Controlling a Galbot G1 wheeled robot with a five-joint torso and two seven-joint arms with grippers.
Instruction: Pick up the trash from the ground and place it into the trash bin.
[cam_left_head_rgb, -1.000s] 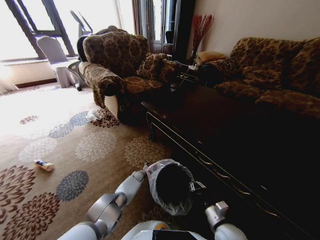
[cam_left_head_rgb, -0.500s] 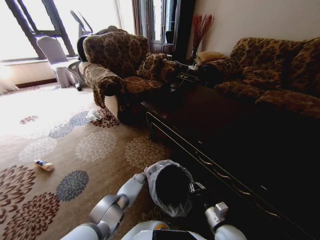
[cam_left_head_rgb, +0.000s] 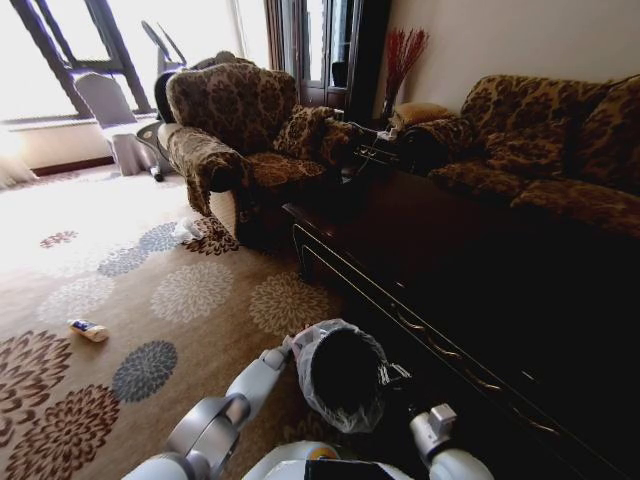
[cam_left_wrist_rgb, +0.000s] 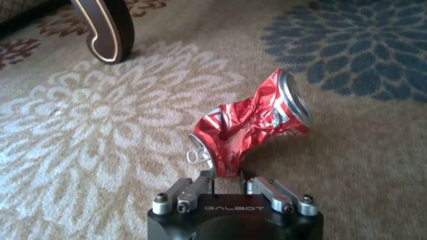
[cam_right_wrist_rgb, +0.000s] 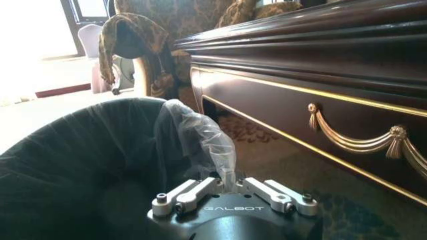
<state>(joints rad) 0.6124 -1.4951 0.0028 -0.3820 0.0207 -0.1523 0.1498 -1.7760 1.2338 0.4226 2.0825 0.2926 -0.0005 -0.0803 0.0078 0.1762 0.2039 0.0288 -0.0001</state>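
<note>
A crushed red drink can (cam_left_wrist_rgb: 250, 130) is pinched at its lower end by my left gripper (cam_left_wrist_rgb: 228, 176), with patterned carpet behind it. In the head view the left gripper (cam_left_head_rgb: 286, 348) sits low beside the trash bin (cam_left_head_rgb: 340, 375), a black bin with a translucent liner. My right gripper (cam_right_wrist_rgb: 223, 181) is shut on the bin's liner and rim (cam_right_wrist_rgb: 200, 135). A yellowish wrapper (cam_left_head_rgb: 88, 329) lies on the carpet at the left. A white plastic bag (cam_left_head_rgb: 186, 230) lies by the armchair's foot.
A dark wooden coffee table (cam_left_head_rgb: 470, 300) stands right of the bin, and one of its curved legs (cam_left_wrist_rgb: 107, 30) is near the can. An armchair (cam_left_head_rgb: 235, 130) and a sofa (cam_left_head_rgb: 540, 140) stand behind. Open carpet (cam_left_head_rgb: 150, 290) spreads to the left.
My left arm has shifted slightly, first nudging toward the bin, then drawing back and lower. The bin and the right arm have stayed put.
</note>
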